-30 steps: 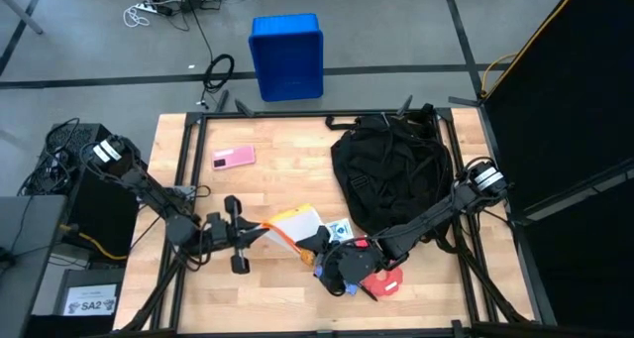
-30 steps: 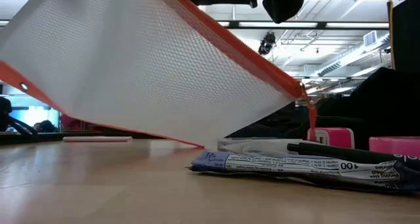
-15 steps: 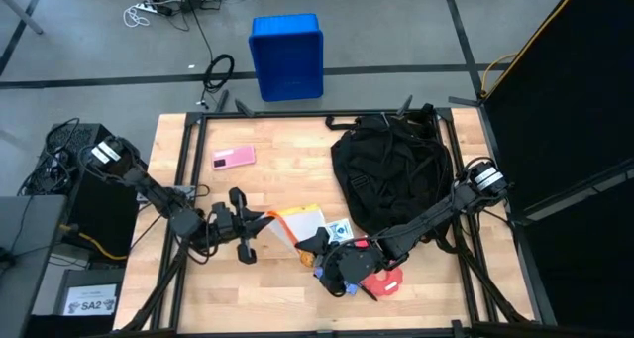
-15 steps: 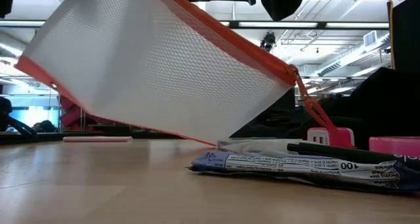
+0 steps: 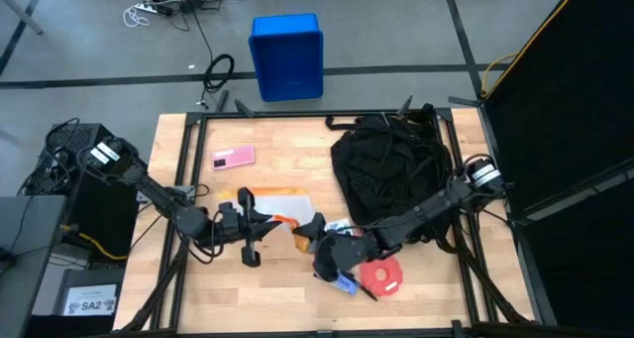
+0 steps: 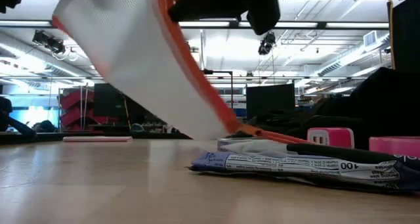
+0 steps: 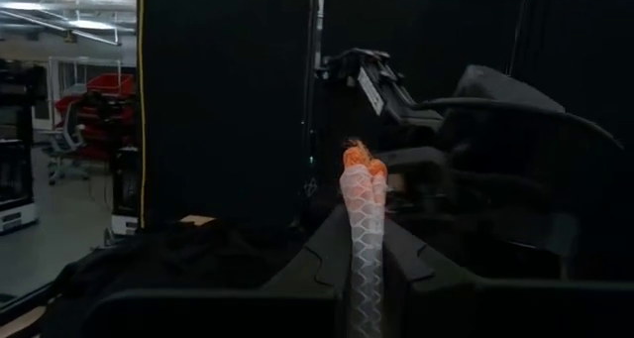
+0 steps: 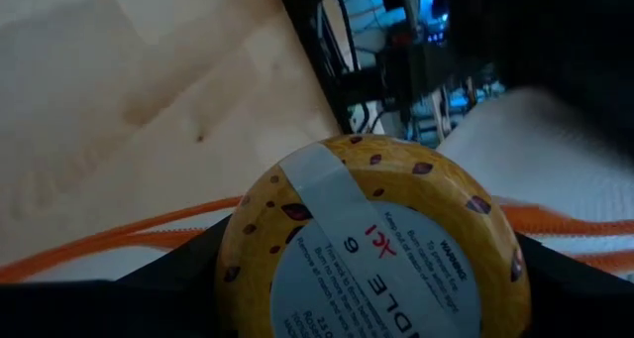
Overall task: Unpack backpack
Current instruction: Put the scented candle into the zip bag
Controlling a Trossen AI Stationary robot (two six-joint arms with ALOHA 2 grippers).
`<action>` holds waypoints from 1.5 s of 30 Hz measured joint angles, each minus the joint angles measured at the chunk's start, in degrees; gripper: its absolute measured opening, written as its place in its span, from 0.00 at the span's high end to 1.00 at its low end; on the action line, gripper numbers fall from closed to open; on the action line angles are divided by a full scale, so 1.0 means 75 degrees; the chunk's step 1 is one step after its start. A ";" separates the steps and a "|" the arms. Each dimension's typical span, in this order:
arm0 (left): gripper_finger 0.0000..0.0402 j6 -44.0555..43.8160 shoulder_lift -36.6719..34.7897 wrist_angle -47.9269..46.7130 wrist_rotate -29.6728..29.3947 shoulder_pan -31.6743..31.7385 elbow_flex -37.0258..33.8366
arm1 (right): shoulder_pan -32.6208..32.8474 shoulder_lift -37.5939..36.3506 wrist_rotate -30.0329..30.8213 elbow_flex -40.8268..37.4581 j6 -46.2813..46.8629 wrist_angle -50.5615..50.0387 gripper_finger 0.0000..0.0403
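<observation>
The black backpack [image 5: 391,169] lies on the table's far right part. My left gripper [image 5: 264,222], near the table's middle, is shut on a white mesh pouch with orange trim [image 5: 292,207], which hangs slanted in the low view [image 6: 138,60]. My right gripper [image 5: 319,247] reaches in from the backpack's side, and its dark body hides part of what it carries from above. Its wrist view shows a round yellow tin [image 8: 367,239], with a strip of tape across the lid, between the fingers. My left gripper pinches the mesh pouch's edge [image 7: 363,241] between its two fingers [image 7: 315,269], which come about level from the table's left. The pouch stands edge-on between them and slants down toward the things on the table. Whether its low corner [image 6: 226,131] touches, I cannot tell. My right gripper holds the yellow tin by its round side wall [image 8: 233,259], one finger [image 8: 178,283] on each side. The taped lid faces the wrist camera. The fingers slant down from the table's right. The tabletop shows behind the tin.
A red round thing [image 5: 379,276] and a blue-and-white packet [image 6: 295,163] lie near the front edge by the right gripper. A pink flat item [image 5: 233,158] lies far left on the table. A blue crate [image 5: 287,56] stands on the floor beyond it.
My left gripper has moved toward the table's right and far side and rolled. The mesh pouch has swung from broadside to nearly edge-on and shifted toward the far edge. My right gripper has moved toward the table's far side with the tin, uncovering the red round thing.
</observation>
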 joint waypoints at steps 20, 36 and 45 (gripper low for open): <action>1.00 -0.0229 0.0000 -0.0571 0.0293 -0.0052 0.0228 | -0.0404 -0.0002 0.1215 0.0000 0.0258 0.0013 0.36; 1.00 0.0146 0.0000 -0.0326 0.0386 -0.0474 0.0237 | -0.0793 -0.0013 0.1016 0.0000 0.1193 -0.0626 0.36; 1.00 0.0217 0.0000 -0.0474 0.0859 -0.0455 0.0582 | -0.0840 -0.0016 -0.0867 0.0000 0.0573 -0.0157 0.36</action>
